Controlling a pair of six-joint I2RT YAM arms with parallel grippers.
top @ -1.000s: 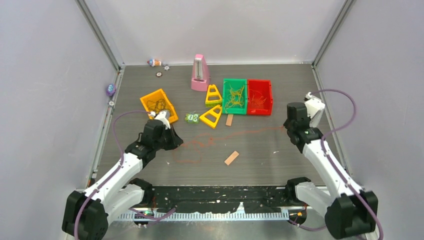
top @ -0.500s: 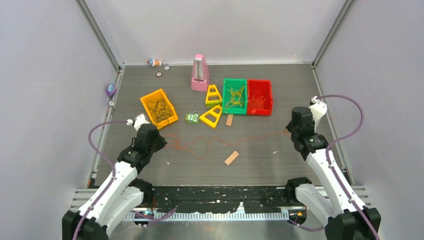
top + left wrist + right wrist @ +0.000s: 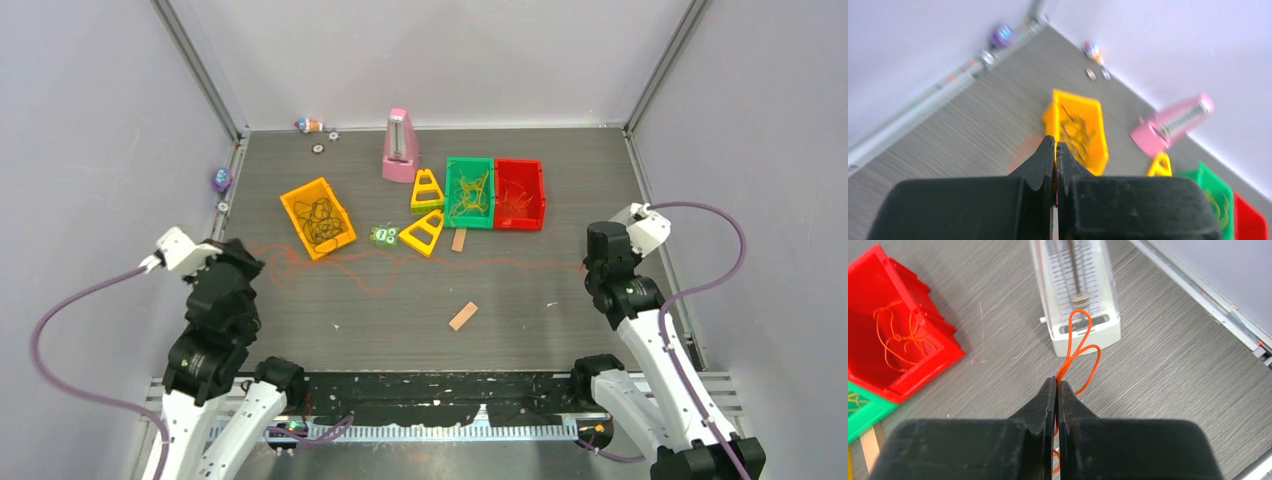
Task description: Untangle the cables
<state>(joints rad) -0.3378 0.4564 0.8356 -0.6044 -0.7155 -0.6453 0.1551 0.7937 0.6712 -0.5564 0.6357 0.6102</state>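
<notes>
A long orange-red cable lies stretched across the table between my two grippers, with a loose bend near its left part. My left gripper is at the table's left, its jaws shut with a thin orange sliver pinched between them. At the cable's right end my right gripper is shut on it, and two small loops of the cable stick out past the tips. More cables sit in three bins: dark ones in the orange bin, yellow in the green bin, orange in the red bin.
A pink metronome stands at the back, two yellow triangles beside the green bin. Wooden sticks lie mid-table. A white metronome-like object stands just ahead of my right gripper. Side rails and walls are close to both arms.
My left gripper has pulled far back to the left, drawing the bunched orange-red cable out into a long line. The right gripper shifted slightly right and nearer.
</notes>
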